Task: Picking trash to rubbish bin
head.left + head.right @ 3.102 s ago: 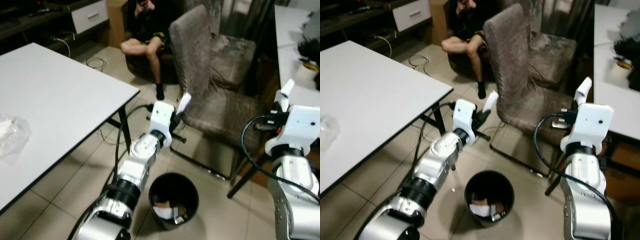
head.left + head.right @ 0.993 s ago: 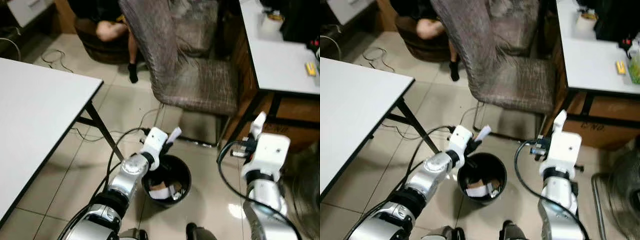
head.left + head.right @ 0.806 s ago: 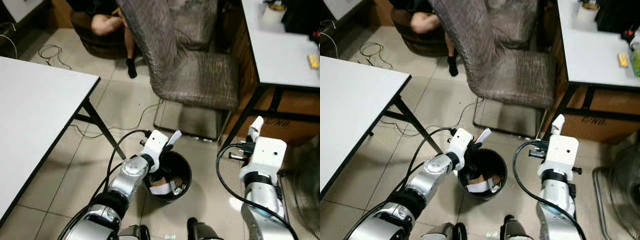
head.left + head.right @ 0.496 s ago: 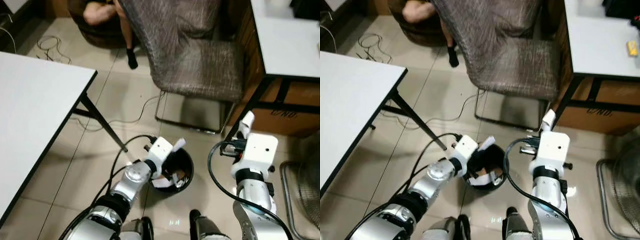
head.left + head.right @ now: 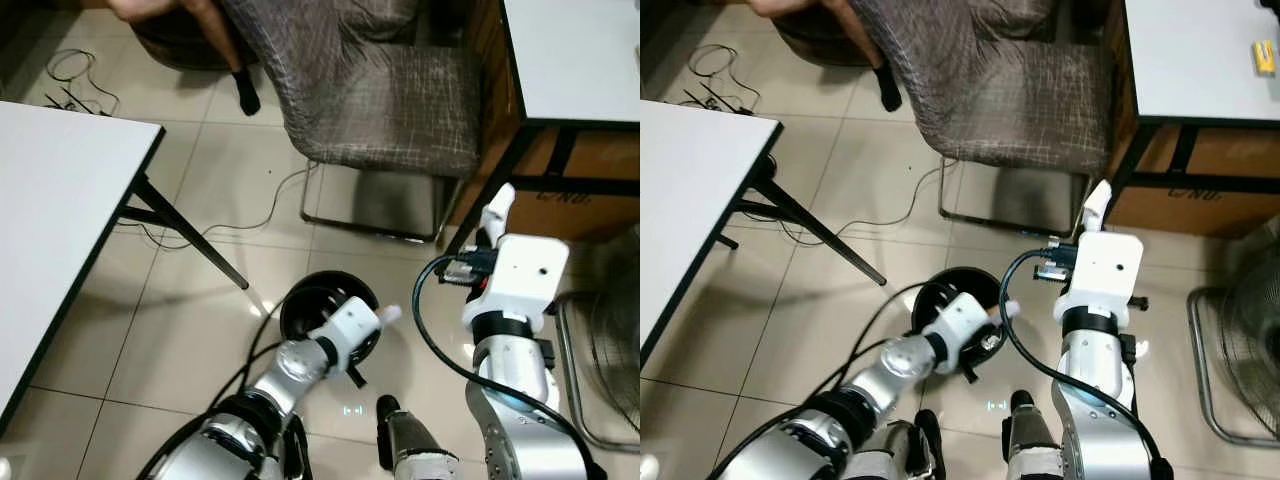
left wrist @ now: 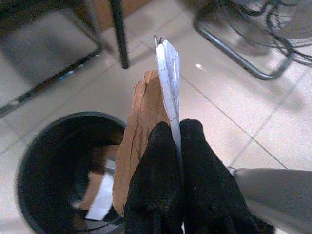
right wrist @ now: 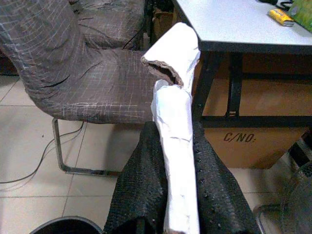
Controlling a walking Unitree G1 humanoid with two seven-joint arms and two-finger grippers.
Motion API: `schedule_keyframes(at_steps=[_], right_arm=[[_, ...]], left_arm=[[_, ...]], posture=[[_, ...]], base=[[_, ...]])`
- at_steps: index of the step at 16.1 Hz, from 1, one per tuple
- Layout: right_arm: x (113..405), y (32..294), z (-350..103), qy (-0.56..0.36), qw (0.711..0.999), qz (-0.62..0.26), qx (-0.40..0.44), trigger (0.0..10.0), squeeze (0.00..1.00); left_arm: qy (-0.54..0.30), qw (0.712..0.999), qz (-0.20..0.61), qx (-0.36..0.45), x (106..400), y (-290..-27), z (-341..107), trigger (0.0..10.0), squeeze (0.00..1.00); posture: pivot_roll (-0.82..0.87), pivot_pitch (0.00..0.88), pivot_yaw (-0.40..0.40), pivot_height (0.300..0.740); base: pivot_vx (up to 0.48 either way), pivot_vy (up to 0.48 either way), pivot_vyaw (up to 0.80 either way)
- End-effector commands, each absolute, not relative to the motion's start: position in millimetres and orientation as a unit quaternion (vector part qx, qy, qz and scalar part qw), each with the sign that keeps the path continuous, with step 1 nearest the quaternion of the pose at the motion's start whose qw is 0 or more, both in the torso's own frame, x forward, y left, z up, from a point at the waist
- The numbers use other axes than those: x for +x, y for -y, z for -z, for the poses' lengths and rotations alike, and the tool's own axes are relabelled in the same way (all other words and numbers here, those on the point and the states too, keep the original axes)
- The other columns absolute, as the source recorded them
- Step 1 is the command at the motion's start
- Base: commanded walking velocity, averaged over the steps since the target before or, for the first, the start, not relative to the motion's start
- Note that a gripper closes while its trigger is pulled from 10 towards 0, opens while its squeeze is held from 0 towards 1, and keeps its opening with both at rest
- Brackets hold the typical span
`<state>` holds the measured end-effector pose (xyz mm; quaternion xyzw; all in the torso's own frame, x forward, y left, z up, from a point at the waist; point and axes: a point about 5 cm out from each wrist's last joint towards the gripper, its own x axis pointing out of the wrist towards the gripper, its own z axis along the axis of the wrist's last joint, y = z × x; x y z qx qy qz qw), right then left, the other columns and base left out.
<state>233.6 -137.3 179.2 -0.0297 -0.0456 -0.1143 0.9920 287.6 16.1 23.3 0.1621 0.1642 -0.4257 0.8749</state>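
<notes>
Left gripper [image 6: 170,136] is over the near right rim of the black rubbish bin [image 5: 300,305], fingers clamped on a flat scrap of brown-and-white cardboard [image 6: 146,122] that sticks out past the fingertips above the bin's edge. The bin stands on the tile floor [image 5: 200,330] and already has paper scraps [image 6: 100,195] inside. Right gripper [image 7: 178,146] is raised to the right of the bin, near the desk leg [image 5: 490,190], fingers closed on a rolled white paper piece [image 7: 175,97]. Grey fabric chair [image 5: 380,90] stands on the far side.
</notes>
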Motion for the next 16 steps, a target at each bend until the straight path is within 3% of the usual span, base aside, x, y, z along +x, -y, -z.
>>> schedule_keyframes(at_steps=[1, 3, 9, 12, 16], right_arm=[[231, 127, -188, 0.054, 0.992, 0.110, -0.008, 10.0, 0.00], [231, 124, -192, 0.061, 0.993, 0.104, -0.006, 10.0, 0.00], [225, 121, -196, 0.057, 0.993, 0.102, 0.006, 10.0, 0.00], [224, 119, -201, 0.064, 0.993, 0.099, 0.000, 10.0, 0.00], [222, 119, -205, 0.065, 0.993, 0.098, -0.001, 10.0, 0.00]], left_arm=[[-0.178, 0.870, 0.427, 0.170, 279, -15, -14, 4.2, 0.00], [-0.174, 0.875, 0.417, 0.172, 280, -15, -14, 4.1, 0.00], [-0.188, 0.886, 0.370, 0.207, 281, -29, -6, 6.3, 0.00], [-0.174, 0.902, 0.332, 0.216, 285, -31, -9, 6.5, 0.00], [-0.168, 0.918, 0.290, 0.212, 299, -36, -18, 7.6, 0.00]], posture=[[-0.20, 0.341, 0.121, 0.740], [-0.22, 0.340, 0.118, 0.740], [-0.24, 0.349, 0.109, 0.740], [-0.26, 0.354, 0.098, 0.740], [-0.27, 0.368, 0.094, 0.740]], base=[[0.000, 0.000, 0.00], [0.000, 0.000, 0.00], [0.000, 0.000, 0.00], [0.000, 0.000, 0.00], [0.000, 0.000, 0.00]])
